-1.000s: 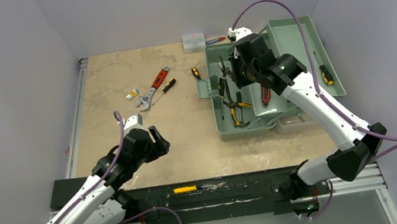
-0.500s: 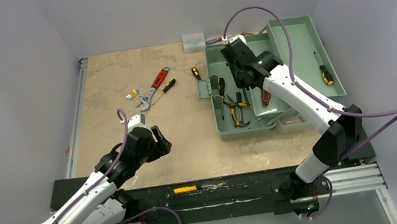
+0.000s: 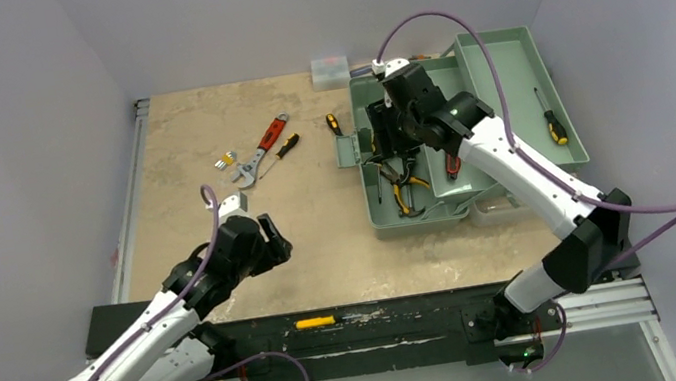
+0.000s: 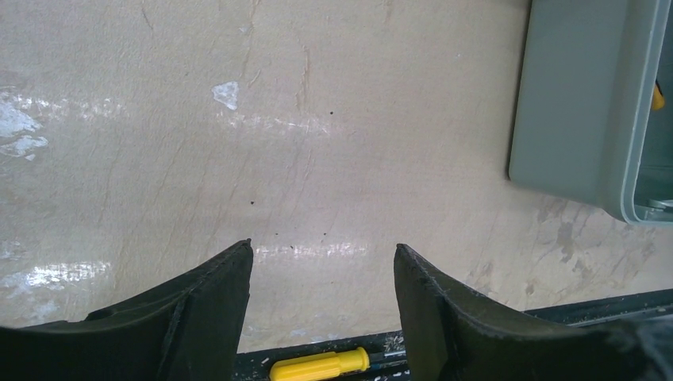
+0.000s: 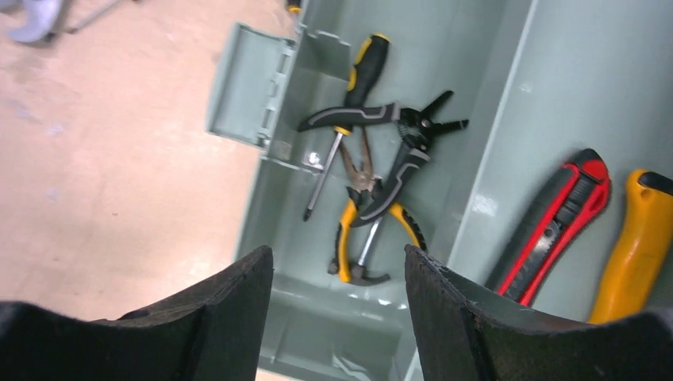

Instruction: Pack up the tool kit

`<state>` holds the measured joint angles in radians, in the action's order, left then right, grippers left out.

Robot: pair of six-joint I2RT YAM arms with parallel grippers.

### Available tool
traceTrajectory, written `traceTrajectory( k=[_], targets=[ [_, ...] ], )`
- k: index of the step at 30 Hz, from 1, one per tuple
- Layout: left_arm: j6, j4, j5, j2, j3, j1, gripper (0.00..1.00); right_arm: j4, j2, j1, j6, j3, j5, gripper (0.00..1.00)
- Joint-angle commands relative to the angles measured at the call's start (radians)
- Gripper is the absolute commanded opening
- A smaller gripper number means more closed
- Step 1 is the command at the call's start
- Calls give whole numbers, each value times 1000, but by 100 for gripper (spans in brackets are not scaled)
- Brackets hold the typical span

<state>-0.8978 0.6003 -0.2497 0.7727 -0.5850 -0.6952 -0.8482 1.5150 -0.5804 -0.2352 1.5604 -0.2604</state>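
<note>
The sage-green toolbox [image 3: 420, 222] stands open at the right of the table, its lid [image 3: 514, 73] laid back. My right gripper [image 3: 384, 133] hovers over the box's left side, open with nothing between its fingers [image 5: 337, 252]. Below it in the box [image 5: 317, 333] lie yellow-handled pliers [image 5: 343, 238], grey-handled pliers [image 5: 397, 163] and a black-and-yellow screwdriver [image 5: 367, 67]. A red-and-black utility knife [image 5: 559, 218] and a yellow handle [image 5: 635, 238] lie in the inner tray. My left gripper [image 3: 272, 236] is open over bare table [image 4: 323, 248], left of the box corner [image 4: 571, 95].
On the table left of the box lie a red adjustable wrench [image 3: 262, 149], a small screwdriver [image 3: 333, 123] and some bits [image 3: 226, 161]. Another screwdriver [image 3: 554, 123] rests in the lid. A small translucent box [image 3: 330, 70] is at the back. A yellow screwdriver [image 3: 315, 322] sits on the front rail.
My right gripper has gone from shut to open and its wrist has shifted slightly left over the toolbox. The left arm has stayed almost still.
</note>
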Motion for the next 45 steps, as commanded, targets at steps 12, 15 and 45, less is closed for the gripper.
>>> traceTrajectory(
  k=[12,15,45],
  targets=[
    [276,72,-220,309,-364,2,63,356,-275,2,-56,-297,345,61],
    [346,40,-265,375,-435,11,64,357,-309,2,-55,-316,338,61],
    [614,98,324,1373,-1285,389,60,375,-332,2,-30,-356,343,63]
  ],
)
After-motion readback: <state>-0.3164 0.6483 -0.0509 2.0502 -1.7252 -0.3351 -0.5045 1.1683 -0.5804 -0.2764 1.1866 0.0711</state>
